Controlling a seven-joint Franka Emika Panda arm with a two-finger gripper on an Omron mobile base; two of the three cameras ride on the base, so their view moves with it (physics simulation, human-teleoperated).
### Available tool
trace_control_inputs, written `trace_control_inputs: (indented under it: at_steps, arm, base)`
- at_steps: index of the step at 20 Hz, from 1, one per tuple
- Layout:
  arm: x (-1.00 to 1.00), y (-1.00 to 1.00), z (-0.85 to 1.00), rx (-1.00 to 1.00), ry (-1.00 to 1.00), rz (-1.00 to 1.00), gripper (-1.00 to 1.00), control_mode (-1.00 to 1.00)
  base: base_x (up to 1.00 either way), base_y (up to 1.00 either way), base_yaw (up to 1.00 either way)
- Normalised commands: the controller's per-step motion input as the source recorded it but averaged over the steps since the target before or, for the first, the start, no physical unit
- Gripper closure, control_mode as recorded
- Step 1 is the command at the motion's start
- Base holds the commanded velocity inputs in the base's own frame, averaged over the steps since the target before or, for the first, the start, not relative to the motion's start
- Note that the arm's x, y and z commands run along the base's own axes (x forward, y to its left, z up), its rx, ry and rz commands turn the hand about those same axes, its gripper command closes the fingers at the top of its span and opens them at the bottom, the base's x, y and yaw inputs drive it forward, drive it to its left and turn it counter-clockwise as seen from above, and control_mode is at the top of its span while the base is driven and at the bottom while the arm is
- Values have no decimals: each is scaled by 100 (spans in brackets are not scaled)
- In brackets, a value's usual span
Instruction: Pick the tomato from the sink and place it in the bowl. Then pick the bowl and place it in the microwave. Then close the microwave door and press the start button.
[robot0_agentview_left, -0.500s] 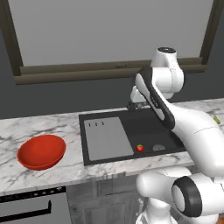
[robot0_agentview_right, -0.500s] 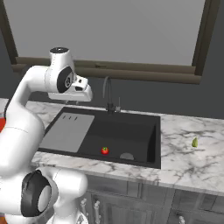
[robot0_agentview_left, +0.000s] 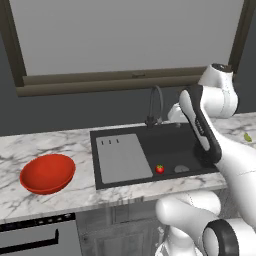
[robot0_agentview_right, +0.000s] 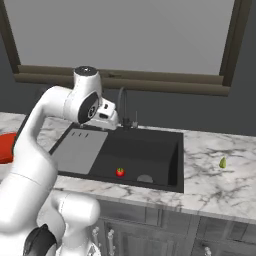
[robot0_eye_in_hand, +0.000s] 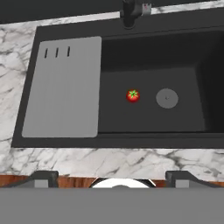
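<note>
- Tomato (robot0_eye_in_hand: 132, 95) is lying on the black sink (robot0_eye_in_hand: 183, 52) floor, just left of the round drain (robot0_eye_in_hand: 166, 98).
- Gripper (robot0_eye_in_hand: 112, 177) is hovering high above the sink, fingers (robot0_eye_in_hand: 43, 178) spread wide, holding nothing.
- Red bowl (robot0_agentview_left: 48, 173) is sitting on the marble counter (robot0_agentview_left: 35, 145), well left of the sink.

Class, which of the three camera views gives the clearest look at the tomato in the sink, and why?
The hand view: it looks straight down on the tomato, showing its green stem top, beside the round drain. Both base views show it as a small red ball on the floor of the sink, seen at a slant.
</note>
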Motion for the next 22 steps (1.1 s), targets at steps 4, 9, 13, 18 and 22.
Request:
trace_control_inputs:
  at_steps: [4,9,13,18,22]
  arm:
    - [4,-37,-91,4,11,0,-100,-100]
    - [23,-12,-76,2,19,0,-100,-100]
    - [41,0,-76,0,23,4,-100,-100]
    - [54,0,-71,0,16,3,-100,-100]
    - [49,0,-59,0,0,5,-100,-100]
  base:
    - [0,0,0]
    - [0,0,0]
    - [0,0,0]
    - [0,0,0]
    - [0,0,0]
